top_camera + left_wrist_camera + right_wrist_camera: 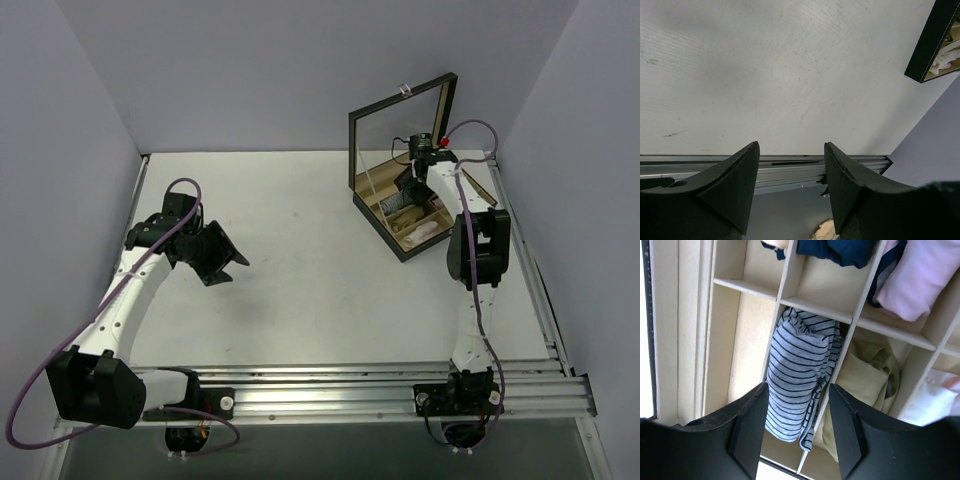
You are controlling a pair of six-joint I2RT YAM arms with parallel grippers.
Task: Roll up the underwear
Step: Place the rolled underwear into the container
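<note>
Reaching far across the white table (300, 250), the right arm hangs its wrist over the open, black-framed divided box (400, 185) that stands at the table's far right, while the left arm rests well apart from that box, out over bare tabletop on the left. The right arm is thus plainly the nearer one to anything in the box. Inside the box, thin wooden dividers (785, 287) cut it into compartments, and the striped grey underwear (797, 375) lies bunched in one of them, its long axis running along that compartment's length, toward and away from the camera in the right wrist view. It sits directly below the right gripper (796, 432), whose fingers are spread apart and hold nothing, the striped cloth showing through the gap between them. Beside the striped piece within the box lie an olive-tan garment (867, 385), a pink one (920, 277) and a dark navy one (837, 250), each in its own cell. The left gripper (791, 192) also stands spread and empty, with only table under it. Whether the striped piece is loosely rolled or merely crumpled cannot be told from these views.
</note>
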